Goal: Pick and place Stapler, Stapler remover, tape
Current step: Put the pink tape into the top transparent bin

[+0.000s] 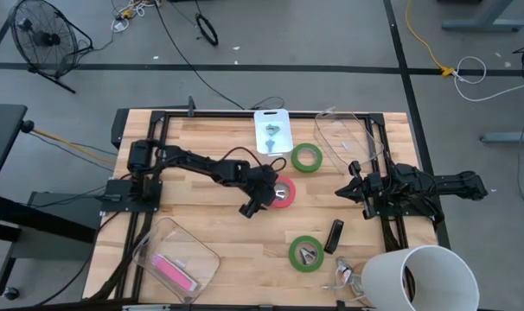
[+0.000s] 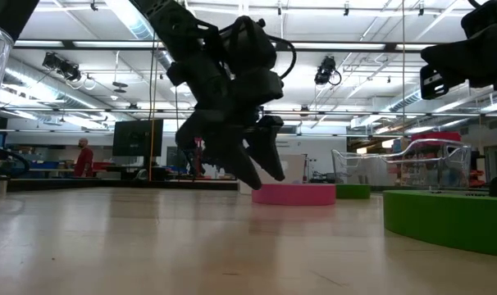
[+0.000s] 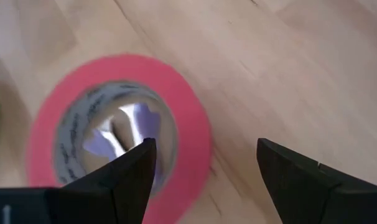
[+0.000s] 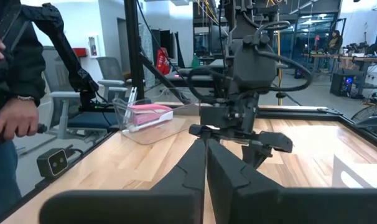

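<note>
The left claw [image 1: 250,207] hangs wide open just over the red tape roll [image 1: 284,192], which lies flat in the middle of the worktop [image 1: 201,229]. One finger [image 3: 129,177] points at the hole, the other [image 3: 300,180] is outside the ring. To grab well, it should go straight down, then squeeze the ring's wall. The right claw [image 1: 348,191] waits shut near the right side.
</note>
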Controlling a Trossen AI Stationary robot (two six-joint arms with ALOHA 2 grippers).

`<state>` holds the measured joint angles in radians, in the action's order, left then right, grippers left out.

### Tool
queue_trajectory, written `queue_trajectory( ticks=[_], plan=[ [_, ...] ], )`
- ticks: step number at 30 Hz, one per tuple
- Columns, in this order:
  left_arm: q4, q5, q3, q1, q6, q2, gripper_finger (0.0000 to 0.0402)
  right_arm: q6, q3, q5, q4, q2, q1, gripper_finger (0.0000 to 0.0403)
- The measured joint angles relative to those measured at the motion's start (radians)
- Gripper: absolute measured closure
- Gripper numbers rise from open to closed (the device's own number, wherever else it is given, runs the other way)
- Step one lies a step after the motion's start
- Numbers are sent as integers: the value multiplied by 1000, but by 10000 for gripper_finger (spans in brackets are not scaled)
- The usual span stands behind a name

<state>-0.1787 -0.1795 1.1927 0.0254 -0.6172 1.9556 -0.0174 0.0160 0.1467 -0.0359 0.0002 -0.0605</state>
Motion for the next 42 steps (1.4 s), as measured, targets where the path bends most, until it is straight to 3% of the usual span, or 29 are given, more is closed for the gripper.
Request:
queue_trajectory(
  ticks=[19,32,42],
  plan=[
    [26,3,0,0,4,45,132,0,0,0,0,0,0,383],
    [28,37,1,0,2,45,250,0,0,0,0,0,0,383],
    [24,43,1,-1,2,44,311,0,0,0,0,0,0,383]
  ],
)
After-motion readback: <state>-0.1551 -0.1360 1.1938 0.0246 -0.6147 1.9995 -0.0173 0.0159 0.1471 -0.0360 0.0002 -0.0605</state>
